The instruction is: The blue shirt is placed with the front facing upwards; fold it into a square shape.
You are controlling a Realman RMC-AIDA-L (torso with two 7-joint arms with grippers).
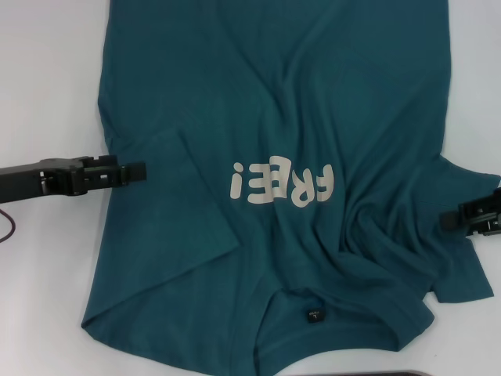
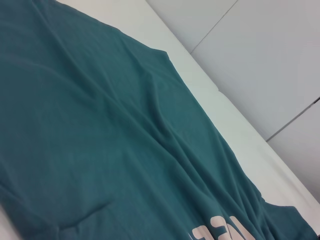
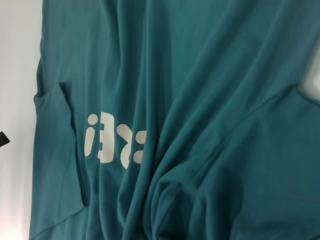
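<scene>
Blue shirt [image 1: 313, 102] lies front up, wrinkled. Left gripper [image 1: 129, 171] open at sleeve edge; right gripper [image 1: 458, 221] opposite, aperture unclear, likely flanking for sleeve fold.

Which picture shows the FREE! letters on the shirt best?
The head view: the whole lettering sits unhidden mid-shirt, seen upside down. The right wrist view catches only some letters, the rest lost in folds. The left wrist view shows just a sliver at the picture's edge.

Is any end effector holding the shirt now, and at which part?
No, neither is holding it. The left end effector is at the blue shirt's left sleeve, the right end effector at its right sleeve.
</scene>
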